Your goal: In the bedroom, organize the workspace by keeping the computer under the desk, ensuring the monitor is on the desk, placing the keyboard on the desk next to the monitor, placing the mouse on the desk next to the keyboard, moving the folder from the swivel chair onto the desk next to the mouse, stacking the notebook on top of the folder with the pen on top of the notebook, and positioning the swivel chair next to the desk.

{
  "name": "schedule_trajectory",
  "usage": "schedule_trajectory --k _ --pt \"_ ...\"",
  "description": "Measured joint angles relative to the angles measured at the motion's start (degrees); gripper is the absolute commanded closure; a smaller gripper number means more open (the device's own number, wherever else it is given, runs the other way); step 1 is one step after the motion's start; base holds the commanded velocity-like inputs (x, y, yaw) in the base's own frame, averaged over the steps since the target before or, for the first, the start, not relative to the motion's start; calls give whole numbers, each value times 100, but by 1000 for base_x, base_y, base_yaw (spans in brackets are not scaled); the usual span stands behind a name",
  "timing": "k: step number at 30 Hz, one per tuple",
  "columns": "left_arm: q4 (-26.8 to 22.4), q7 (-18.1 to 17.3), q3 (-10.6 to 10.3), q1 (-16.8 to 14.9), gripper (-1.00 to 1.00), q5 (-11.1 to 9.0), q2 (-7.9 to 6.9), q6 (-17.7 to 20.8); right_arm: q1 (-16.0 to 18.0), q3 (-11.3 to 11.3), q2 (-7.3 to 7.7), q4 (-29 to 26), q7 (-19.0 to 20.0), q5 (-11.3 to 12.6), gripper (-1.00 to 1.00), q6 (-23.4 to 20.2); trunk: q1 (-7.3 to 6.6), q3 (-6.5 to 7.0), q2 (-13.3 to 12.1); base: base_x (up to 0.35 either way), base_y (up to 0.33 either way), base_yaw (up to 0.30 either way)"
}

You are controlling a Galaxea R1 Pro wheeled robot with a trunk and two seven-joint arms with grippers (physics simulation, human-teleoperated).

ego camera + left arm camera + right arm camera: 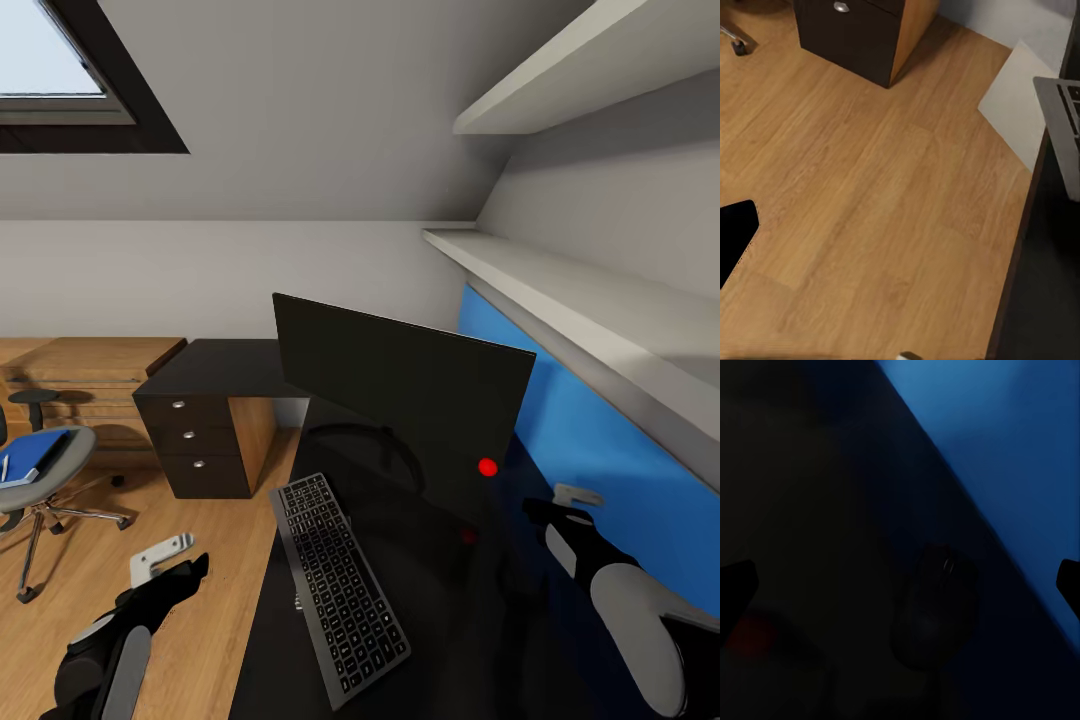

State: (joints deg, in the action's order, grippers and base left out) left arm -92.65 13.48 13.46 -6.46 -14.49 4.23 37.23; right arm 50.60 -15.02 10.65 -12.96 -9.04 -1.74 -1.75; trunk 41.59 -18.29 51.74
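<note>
The monitor (400, 400) stands on the glossy black desk (470, 640), and the keyboard (338, 585) lies in front of it, near the desk's left edge. In the right wrist view the dark mouse (934, 615) rests on the desk by the blue wall, and my right gripper (900, 581) hangs open above it. That gripper (565, 510) sits to the right of the monitor. My left gripper (168, 568) is open over the floor, left of the desk. The swivel chair (45, 490) stands at far left with the blue folder (35, 452) on its seat. The pen lies there too; the computer is out of view.
The desk's dark drawer unit (200, 445) stands to the right of the chair. Low wooden shelving (90, 375) lines the back wall. Wall shelves (560, 290) jut out above the desk's right side over a blue panel (610, 470). Wooden floor (870, 195) lies under the left arm.
</note>
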Motion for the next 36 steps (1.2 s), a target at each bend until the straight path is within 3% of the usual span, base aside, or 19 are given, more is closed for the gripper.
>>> schedule_trajectory --k 9,36 --pt "13 21 188 -1 -100 -58 -130 20 7 12 20 7 9 -1 -100 90 0 0 0 0 0 0" --pt "6 -9 231 -4 -100 -72 -136 16 -2 5 8 28 6 -2 -100 108 0 0 0 0 0 0"
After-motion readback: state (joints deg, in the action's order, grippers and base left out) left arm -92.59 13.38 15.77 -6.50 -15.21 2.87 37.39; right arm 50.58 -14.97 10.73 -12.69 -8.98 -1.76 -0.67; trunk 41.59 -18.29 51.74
